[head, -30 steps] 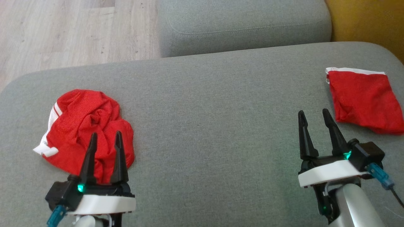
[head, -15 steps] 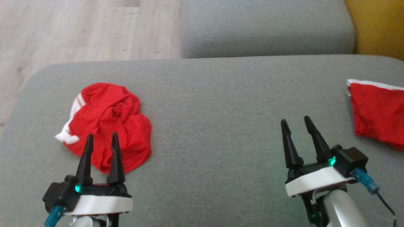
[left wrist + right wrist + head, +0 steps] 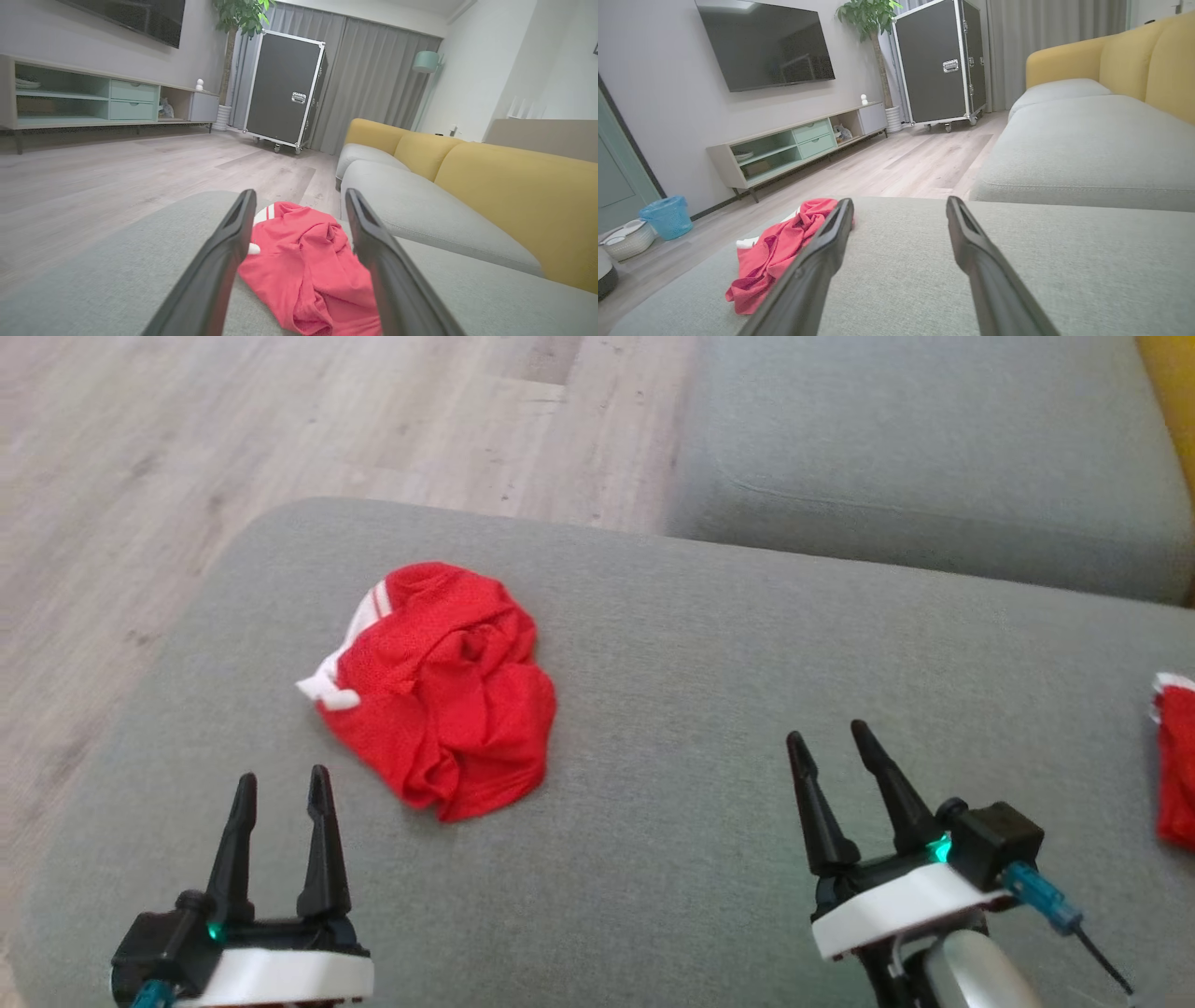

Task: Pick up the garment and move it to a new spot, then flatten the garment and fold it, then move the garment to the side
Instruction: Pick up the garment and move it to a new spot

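As the view swings onto the garment (image 3: 439,691), we find left end effector (image 3: 283,773) and right end effector (image 3: 827,730) open; pickup pending.

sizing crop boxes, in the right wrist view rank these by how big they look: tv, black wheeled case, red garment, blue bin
1. tv and black wheeled case: look about alike, so not ranked against each other
2. red garment, nearer the camera
3. blue bin

Head view steeply down on cushion (image 3: 709,709); wrist views low, forward; all share garment (image 3: 439,691).
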### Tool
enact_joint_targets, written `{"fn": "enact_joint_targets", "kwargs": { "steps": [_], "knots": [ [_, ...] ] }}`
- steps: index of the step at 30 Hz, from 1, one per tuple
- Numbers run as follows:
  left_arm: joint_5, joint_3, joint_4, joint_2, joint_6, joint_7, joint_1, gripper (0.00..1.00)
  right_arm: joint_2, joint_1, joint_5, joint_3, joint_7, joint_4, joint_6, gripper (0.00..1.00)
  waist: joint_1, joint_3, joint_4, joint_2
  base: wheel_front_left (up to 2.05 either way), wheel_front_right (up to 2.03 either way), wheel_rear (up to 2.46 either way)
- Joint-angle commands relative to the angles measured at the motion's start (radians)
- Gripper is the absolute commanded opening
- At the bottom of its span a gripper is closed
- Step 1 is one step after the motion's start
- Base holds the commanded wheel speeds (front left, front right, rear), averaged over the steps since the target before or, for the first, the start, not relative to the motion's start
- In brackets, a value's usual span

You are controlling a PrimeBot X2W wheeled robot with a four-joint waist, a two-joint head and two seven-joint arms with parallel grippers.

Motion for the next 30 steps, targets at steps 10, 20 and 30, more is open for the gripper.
{"fn": "enact_joint_targets", "kwargs": {
  "steps": [10,20,30],
  "knots": [
    [0.002,0.062,-0.032,0.027,0.002,-0.005,-0.023,1.00,0.001,-0.015,0.021,0.055,-0.006,-0.033,-0.001,1.00,0.0000,0.007,0.037,-0.0001,0.00,0.00,0.00],
    [-0.038,-0.111,0.095,0.198,0.002,0.166,-0.264,1.00,0.001,-0.071,-0.030,0.014,-0.006,-0.051,-0.001,1.00,0.0000,0.146,-0.032,-0.0001,0.00,0.00,0.00],
    [-0.226,-0.352,0.319,0.384,0.002,0.515,-0.570,1.00,0.001,-0.137,-0.066,-0.026,-0.006,-0.072,-0.001,1.00,0.0000,0.290,-0.111,-0.0001,0.00,0.00,0.00]
  ]
}}
